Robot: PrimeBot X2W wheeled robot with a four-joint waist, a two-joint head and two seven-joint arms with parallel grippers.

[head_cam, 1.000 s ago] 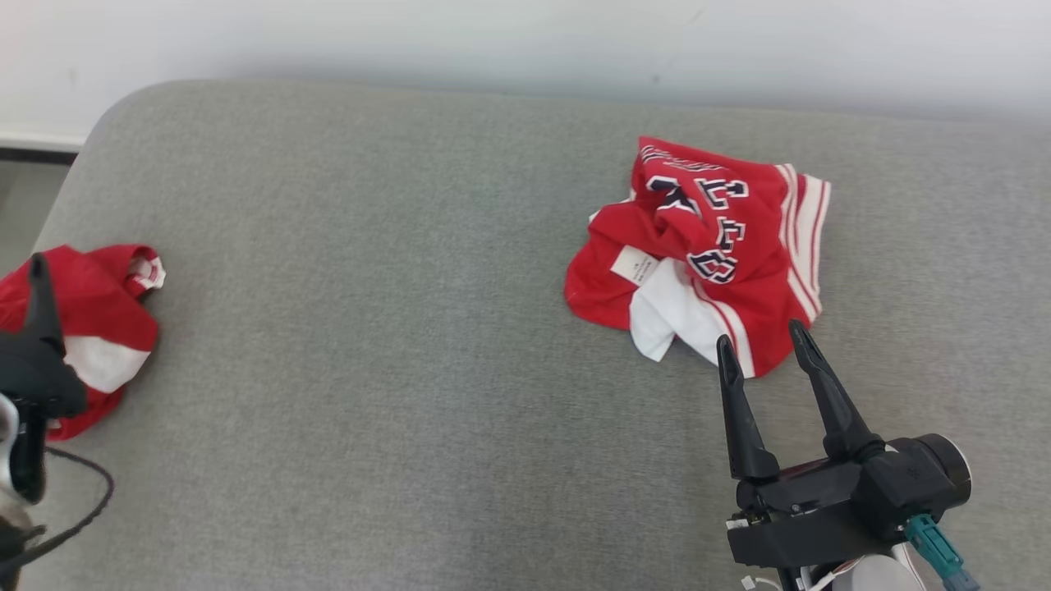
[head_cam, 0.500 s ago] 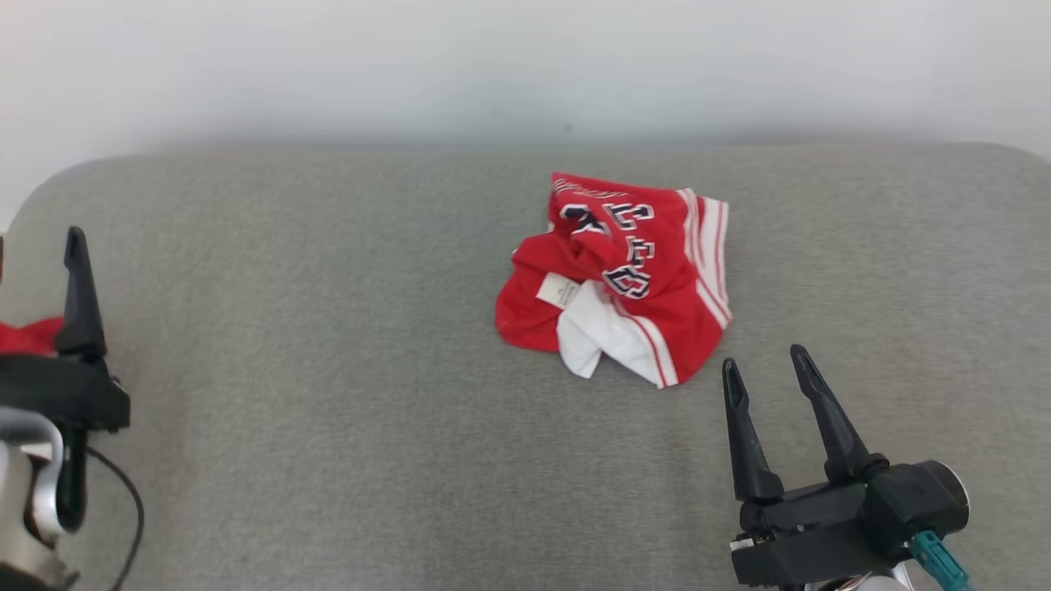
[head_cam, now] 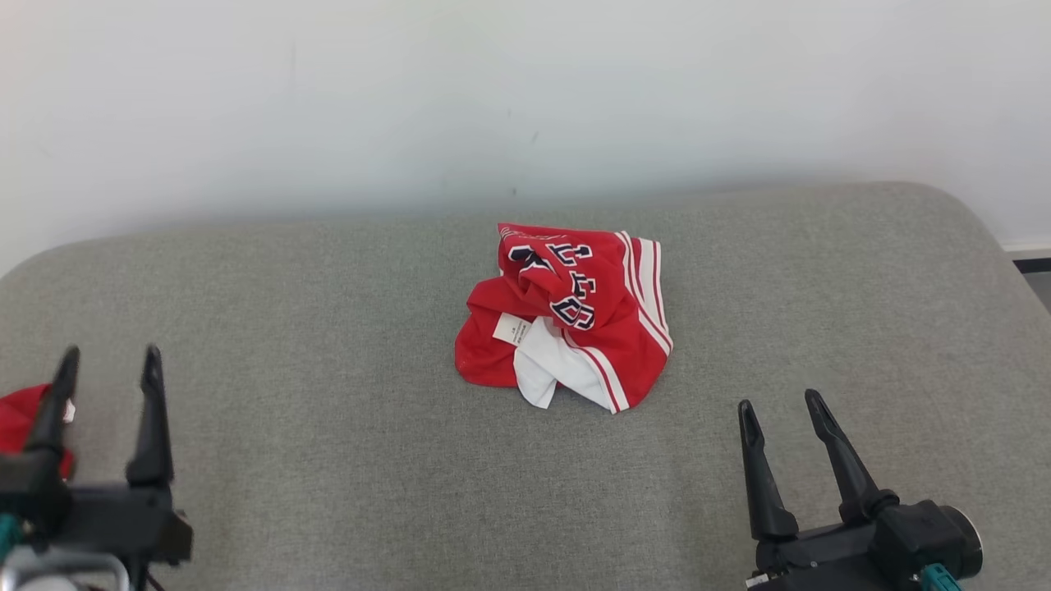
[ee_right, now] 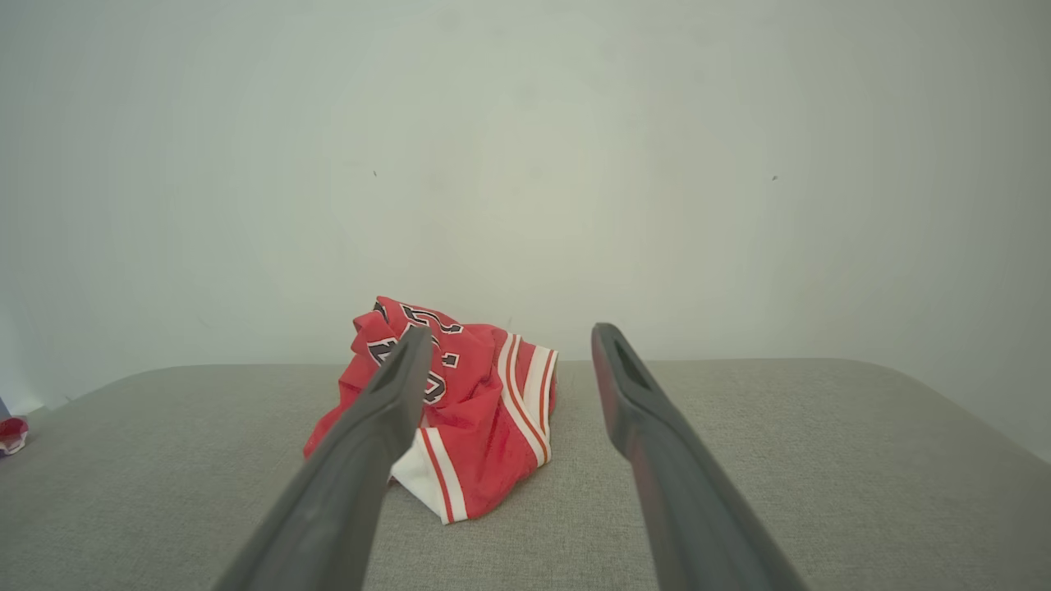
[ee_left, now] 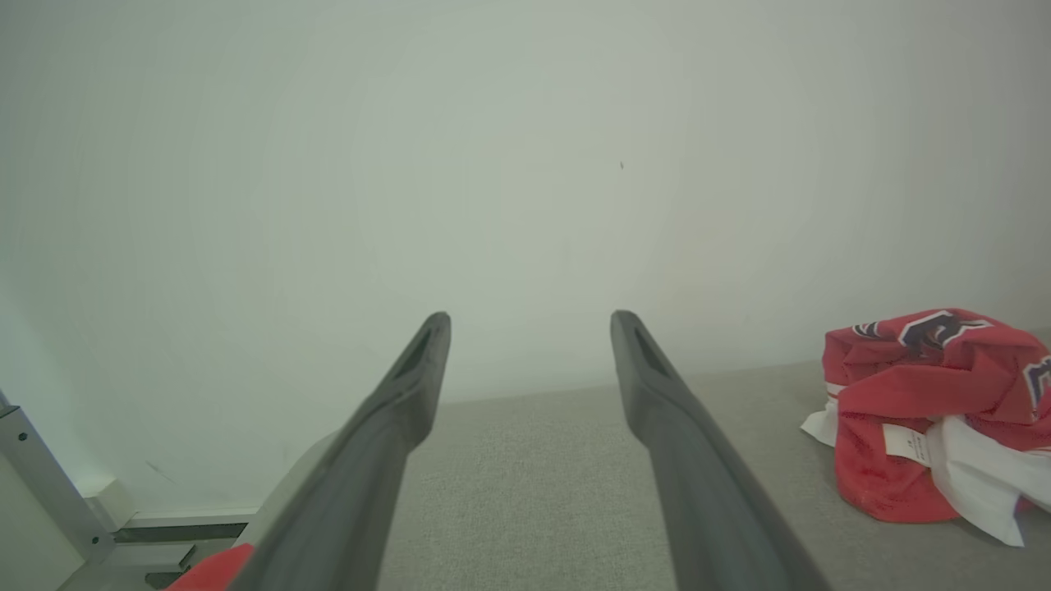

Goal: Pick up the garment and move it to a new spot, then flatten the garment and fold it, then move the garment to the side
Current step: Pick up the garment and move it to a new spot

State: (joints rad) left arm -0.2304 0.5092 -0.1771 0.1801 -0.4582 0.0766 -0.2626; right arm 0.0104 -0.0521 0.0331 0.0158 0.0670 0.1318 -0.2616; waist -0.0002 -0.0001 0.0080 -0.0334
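Loosely heaped, the garment (head_cam: 603, 332) runs its striped edge (head_cam: 644, 283) near-to-far (left tool (head_cam: 111, 355), right tool (head_cam: 779, 401): wide, empty).

crumpled red-and-white garment (head_cam: 566, 316) lies bunched mid-couch (head_cam: 328, 460), near the back edge.

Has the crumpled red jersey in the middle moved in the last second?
No. The red jersey keeps its crumple and its place near the grey cushion's back edge; the camera turned.
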